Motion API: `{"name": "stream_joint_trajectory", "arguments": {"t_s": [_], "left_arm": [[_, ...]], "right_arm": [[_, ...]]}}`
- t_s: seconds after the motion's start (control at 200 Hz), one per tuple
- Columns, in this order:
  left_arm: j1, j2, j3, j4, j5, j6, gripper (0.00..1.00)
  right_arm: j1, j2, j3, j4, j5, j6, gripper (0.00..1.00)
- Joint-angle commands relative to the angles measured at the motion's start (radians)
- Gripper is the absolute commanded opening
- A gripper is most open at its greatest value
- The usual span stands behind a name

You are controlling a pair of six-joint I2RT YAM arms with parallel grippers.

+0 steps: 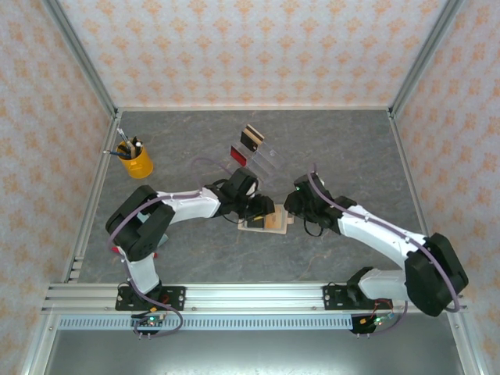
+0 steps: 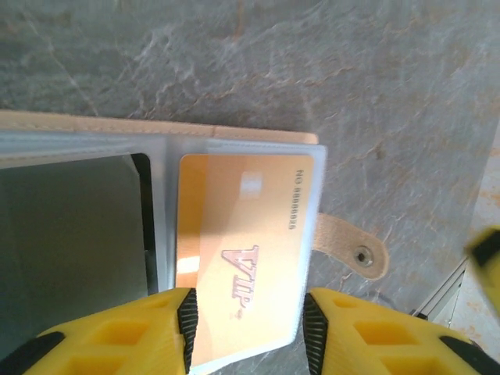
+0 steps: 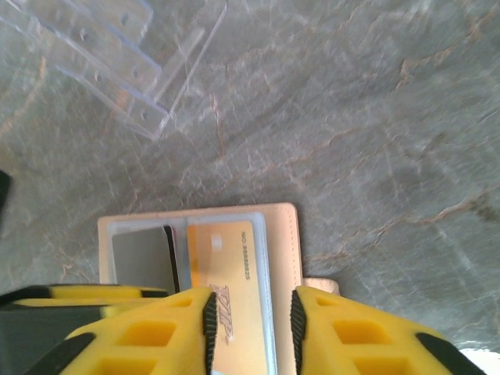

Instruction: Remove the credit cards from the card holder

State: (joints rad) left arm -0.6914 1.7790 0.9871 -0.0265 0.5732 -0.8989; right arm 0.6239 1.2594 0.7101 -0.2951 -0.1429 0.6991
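The tan card holder (image 1: 266, 221) lies open on the table between my two grippers. Its clear pocket leaf holds a gold credit card (image 2: 242, 242) marked VIP, also seen from the right wrist (image 3: 226, 254). A dark card (image 2: 142, 226) sits in the neighbouring grey pocket. My left gripper (image 2: 250, 328) is open and straddles the gold card's leaf: the left pad lies against its edge, the right pad stands a little off. My right gripper (image 3: 251, 328) is open over the holder's outer half, one pad above the gold card, the other at the holder's edge by the closing tab (image 2: 351, 248).
A clear acrylic stand (image 1: 264, 158) behind the holder carries a red card (image 1: 238, 156) and a tan card with a black band (image 1: 251, 138). A yellow cup of pens (image 1: 137, 162) stands at the far left. Patterned walls close in the table.
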Motion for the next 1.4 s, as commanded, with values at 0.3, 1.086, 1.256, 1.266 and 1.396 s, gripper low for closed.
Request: {"name": "stream_joint_trajectory", "arguments": {"t_s": [0.3,1.086,1.256,1.266,1.396], "left_arm": [[0.026,-0.014,0.052,-0.121,-0.008,0.064,0.28],[0.035,0.124,0.125,-0.208,-0.032,0.095,0.26],[0.036,0.162,0.139,-0.223,-0.007,0.103,0.26],[0.036,0.163,0.141,-0.225,-0.007,0.103,0.26],[0.035,0.185,0.159,-0.254,-0.001,0.104,0.27]], "right_arm": [[0.005,0.221,0.107,0.007,-0.156,-0.041,0.17],[0.005,0.393,0.109,-0.029,-0.095,-0.025,0.16],[0.005,0.408,0.103,-0.005,-0.114,-0.022,0.16],[0.005,0.409,0.101,-0.001,-0.119,-0.022,0.16],[0.003,0.418,0.084,0.043,-0.163,-0.007,0.16]]}}
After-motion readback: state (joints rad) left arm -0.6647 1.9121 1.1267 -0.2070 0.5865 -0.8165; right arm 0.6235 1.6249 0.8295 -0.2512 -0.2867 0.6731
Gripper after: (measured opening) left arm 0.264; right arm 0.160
